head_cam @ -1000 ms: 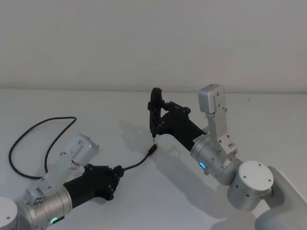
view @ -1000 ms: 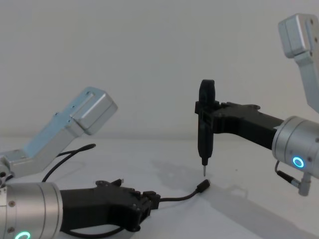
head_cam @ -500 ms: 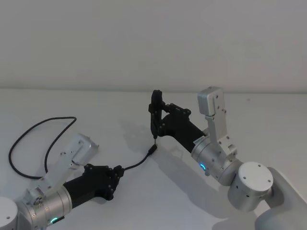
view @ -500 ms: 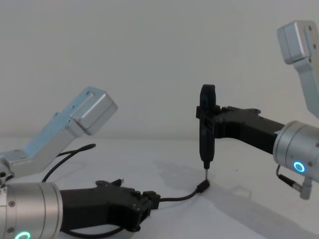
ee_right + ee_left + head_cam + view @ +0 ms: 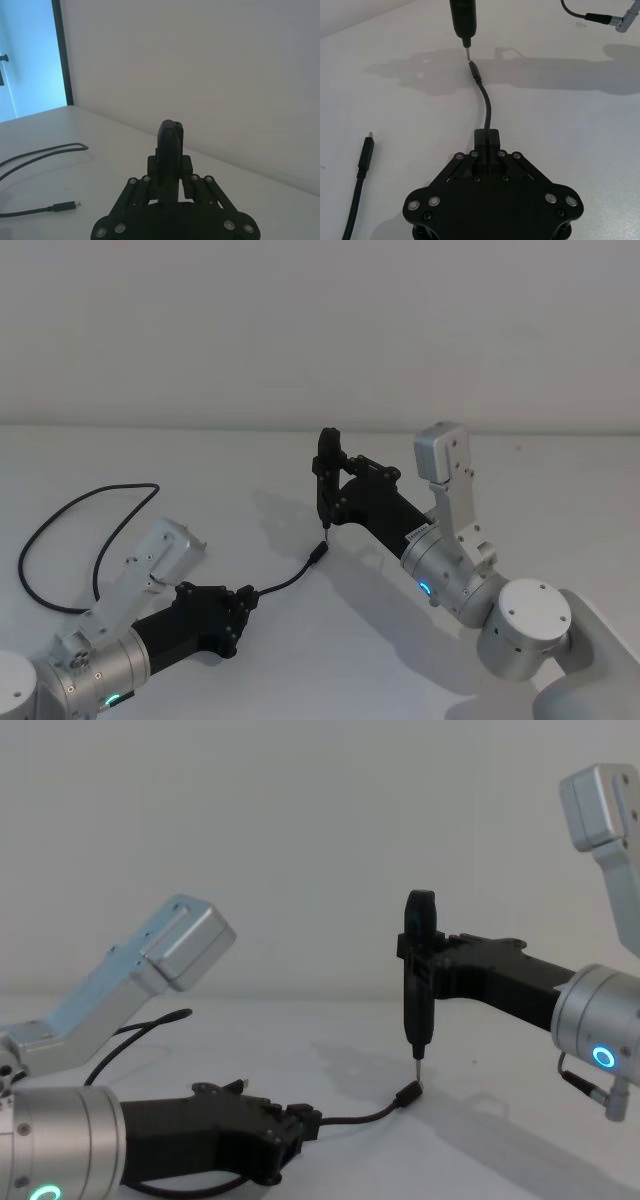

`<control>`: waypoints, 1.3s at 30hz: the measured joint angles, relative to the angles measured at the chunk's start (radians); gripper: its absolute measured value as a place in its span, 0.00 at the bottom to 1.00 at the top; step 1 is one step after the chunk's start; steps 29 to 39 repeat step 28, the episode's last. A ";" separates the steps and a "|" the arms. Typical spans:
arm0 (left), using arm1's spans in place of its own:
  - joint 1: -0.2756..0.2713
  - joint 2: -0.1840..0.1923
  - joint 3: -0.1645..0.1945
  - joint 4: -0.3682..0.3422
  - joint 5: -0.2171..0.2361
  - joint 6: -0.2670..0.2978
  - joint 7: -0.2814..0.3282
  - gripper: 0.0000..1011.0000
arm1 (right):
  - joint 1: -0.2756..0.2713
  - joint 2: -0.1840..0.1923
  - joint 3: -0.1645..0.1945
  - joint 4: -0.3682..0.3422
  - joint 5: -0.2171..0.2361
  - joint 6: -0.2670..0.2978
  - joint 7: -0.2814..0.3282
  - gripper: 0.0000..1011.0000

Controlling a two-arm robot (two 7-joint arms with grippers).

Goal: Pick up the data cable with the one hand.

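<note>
Bench [image 5: 560, 490]: white, carrying both arms' work; a pale wall rises behind its far edge.
Right gripper [image 5: 327, 498]: reaches in from the right toward the middle of the bench, its wrist ringed in blue light. Its fingers [image 5: 187, 189] are clamped on the pen-shaped tool.
Left gripper [image 5: 243, 604]: lies low over the near left of the bench, wrist ringed in green light. Its fingers [image 5: 480, 156] are pinched narrow on the data cable where the cord enters them.
Data cable [image 5: 60, 515]: thin and black. A wide loop lies on the far left of the bench. A short stretch [image 5: 486, 107] runs from the left gripper's fingers, curving right and farther away, and ends in a small dark plug [image 5: 317, 552] resting on the bench at the middle. In the left wrist view another plug end [image 5: 366, 154] lies flat beside the gripper, apart from it.
Pen-shaped tool [image 5: 417, 982]: thick, black, held upright, metal tip [image 5: 418, 1066] pointing down just above the plug; whether tip and plug touch cannot be told.
</note>
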 joint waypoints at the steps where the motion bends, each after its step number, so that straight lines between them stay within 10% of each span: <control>1: 0.000 0.000 0.000 0.000 0.000 0.000 0.000 0.04 | 0.000 0.000 0.000 0.000 0.000 0.000 0.000 0.27; 39: 0.000 0.000 0.000 0.000 0.000 0.000 0.000 0.04 | 0.000 0.001 0.002 0.002 -0.003 -0.006 0.000 0.27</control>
